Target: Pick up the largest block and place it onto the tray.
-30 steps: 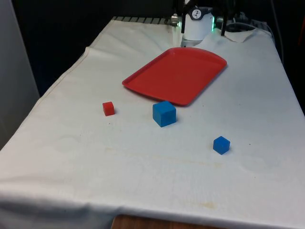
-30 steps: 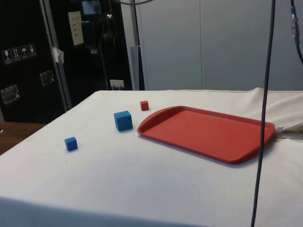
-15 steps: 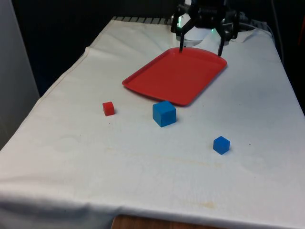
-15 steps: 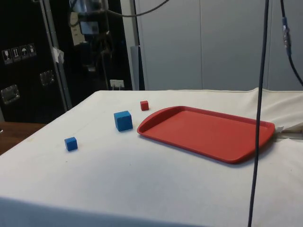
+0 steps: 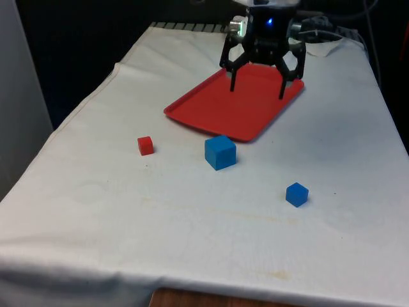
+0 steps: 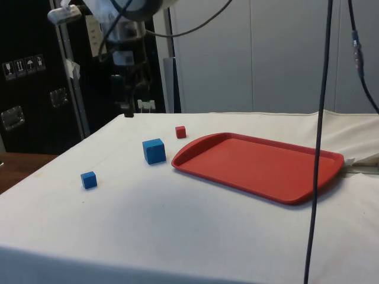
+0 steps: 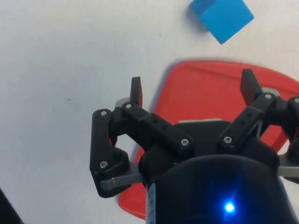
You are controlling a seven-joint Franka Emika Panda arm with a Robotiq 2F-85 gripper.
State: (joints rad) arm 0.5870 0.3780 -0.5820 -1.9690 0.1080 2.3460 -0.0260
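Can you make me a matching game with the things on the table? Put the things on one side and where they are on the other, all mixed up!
Things:
1. big blue block
2. small blue block
3. red block
4. gripper

Places:
A. hanging open above the table, in front of the red tray
B. alone, nearest the table's front edge
C. just in front of the tray's near edge
D. farthest toward the front view's left

Pairs: 1-C, 2-B, 3-D, 4-A

No legible text, dark cabinet [image 6: 35, 89] stickers perhaps pictograms, unreadable
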